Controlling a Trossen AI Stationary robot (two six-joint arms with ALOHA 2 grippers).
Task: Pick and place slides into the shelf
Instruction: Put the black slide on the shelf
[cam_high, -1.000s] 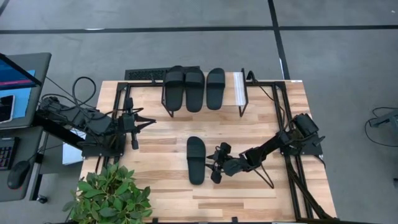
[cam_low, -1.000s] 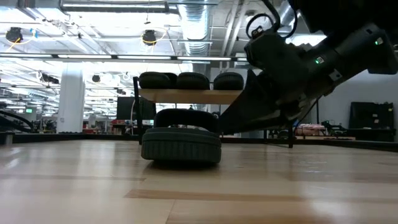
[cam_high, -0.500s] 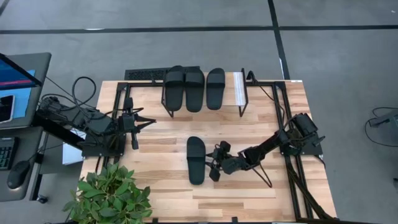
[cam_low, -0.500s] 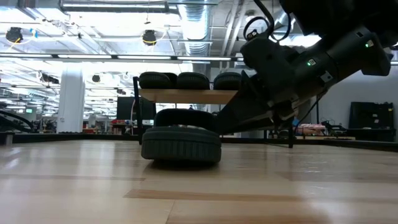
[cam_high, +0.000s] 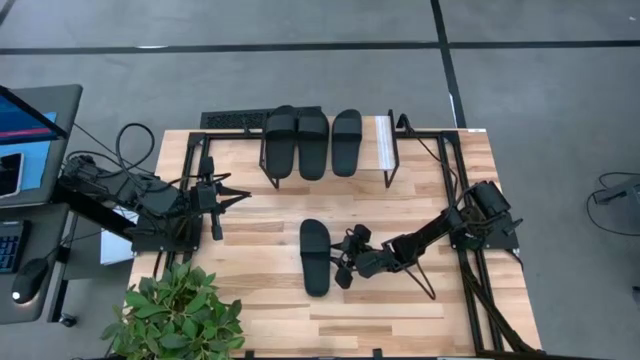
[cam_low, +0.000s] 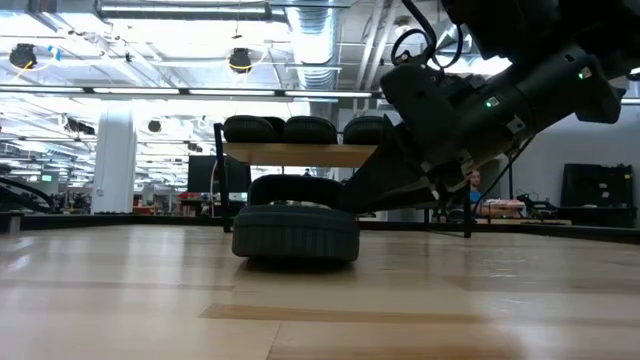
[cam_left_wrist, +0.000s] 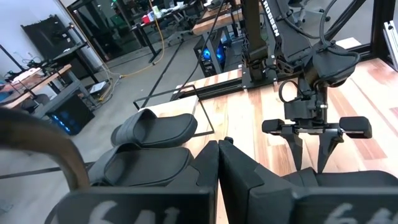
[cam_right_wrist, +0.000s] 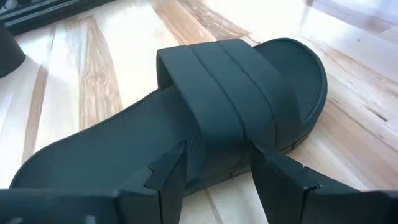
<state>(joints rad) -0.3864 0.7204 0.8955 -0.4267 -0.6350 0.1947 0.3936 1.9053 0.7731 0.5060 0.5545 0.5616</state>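
Note:
One black slide (cam_high: 315, 258) lies flat on its sole in the middle of the table, also visible in the low view (cam_low: 295, 235). Three more slides (cam_high: 312, 143) rest side by side on the shelf (cam_high: 384, 146), a light wood top on black legs at the far edge. My right gripper (cam_high: 338, 268) is open, low at the table slide's right side. In the right wrist view its fingers (cam_right_wrist: 273, 174) stand on either side of the strap's near end (cam_right_wrist: 239, 134). My left gripper (cam_high: 240, 193) waits shut at the table's left, touching nothing. My right gripper (cam_right_wrist: 217, 158) comes at the slide's strap slanting down from the table's right, with one open finger on each side of the strap's end. I cannot tell whether the fingers touch the strap or the sole.
A leafy plant (cam_high: 175, 315) stands at the near left corner. Black frame rails (cam_high: 470, 270) run along the table's right side under the right arm. A monitor and a mouse sit off the left edge. The shelf has one free place at its right end.
My right gripper has crept toward the table's far edge, closing in on the slide's strap, and has stayed open. The left arm has kept still.

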